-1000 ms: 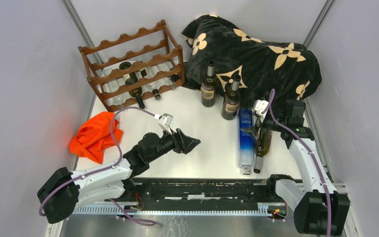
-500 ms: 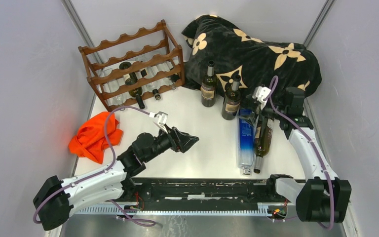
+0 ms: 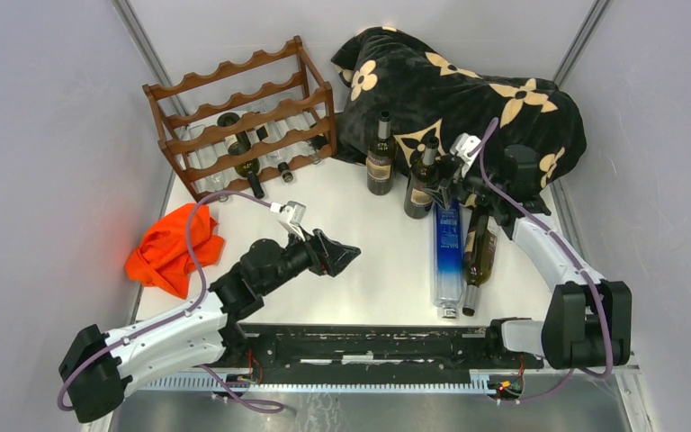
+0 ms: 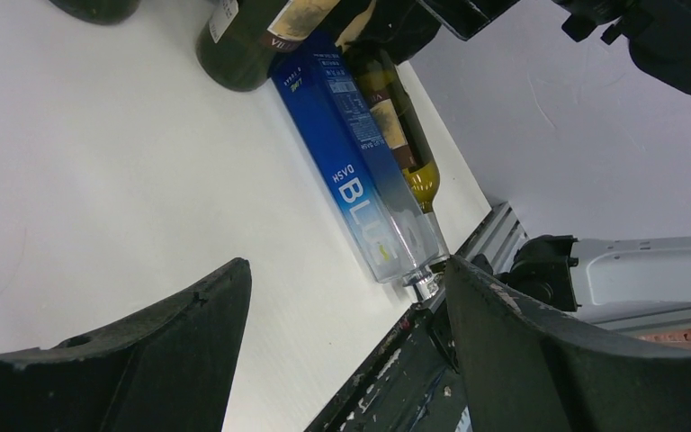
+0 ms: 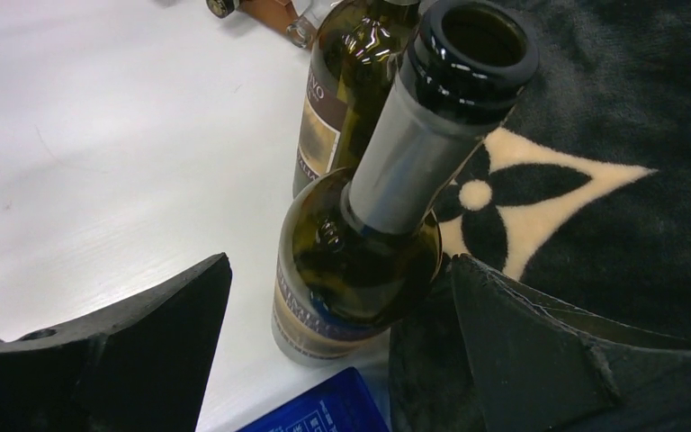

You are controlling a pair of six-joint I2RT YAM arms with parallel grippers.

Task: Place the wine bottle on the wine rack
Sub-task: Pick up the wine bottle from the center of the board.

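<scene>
White tabletop (image 3: 360,216): right gripper (image 5: 342,261), jaws spread wide, flanks an upright dark green glass wine bottle (image 3: 420,193) beside a black flower-patterned blanket (image 3: 468,99), apparently lining up a grasp, well apart from the reddish-brown wooden wine rack (image 3: 234,64); left gripper (image 4: 349,265) hovers open-jawed mid-table.

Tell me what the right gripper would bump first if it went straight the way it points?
Probably the upright dark bottle with the grey neck. In the wrist view it stands straight ahead, between the open fingers of the right gripper. I can't tell how far off it is.
</scene>
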